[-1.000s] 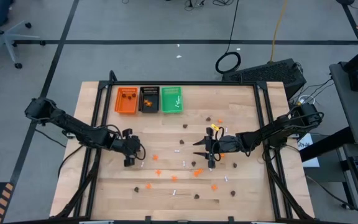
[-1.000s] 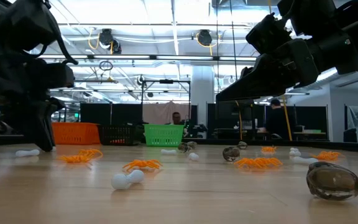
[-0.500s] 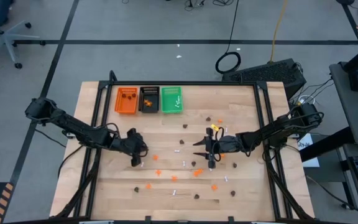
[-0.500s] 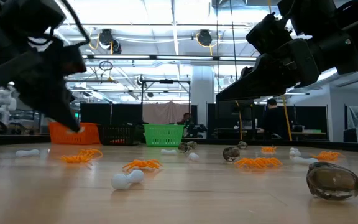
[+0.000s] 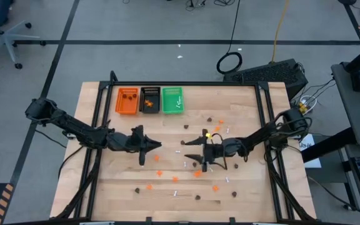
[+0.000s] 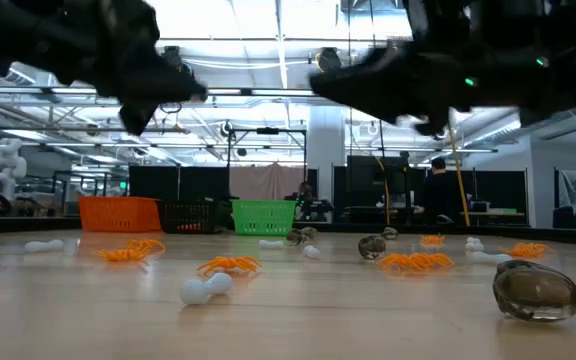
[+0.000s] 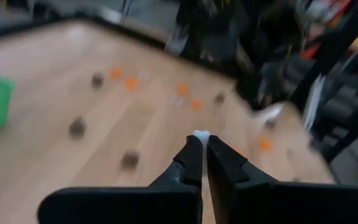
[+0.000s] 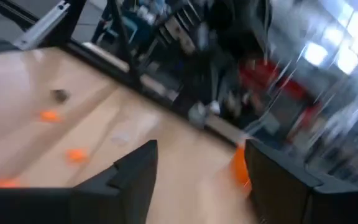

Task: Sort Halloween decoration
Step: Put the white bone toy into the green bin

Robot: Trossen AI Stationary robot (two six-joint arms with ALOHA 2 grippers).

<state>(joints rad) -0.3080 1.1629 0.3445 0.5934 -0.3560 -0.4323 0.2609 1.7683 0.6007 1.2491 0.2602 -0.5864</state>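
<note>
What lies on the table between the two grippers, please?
In the high view, a small white stick and a dark piece show between the left gripper, shut on a white stick, and the right gripper.

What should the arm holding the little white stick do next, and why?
Probably bring it to the open right gripper and hand it over. The left end effector is shut on a white stick and is lifted off the table. The green tray already holds white pieces, so it looks like the place for sticks.

Both arms reach toward the table's middle, left pincer (image 7: 200,144) closed, right pincer (image 8: 197,163) spread apart.
</note>
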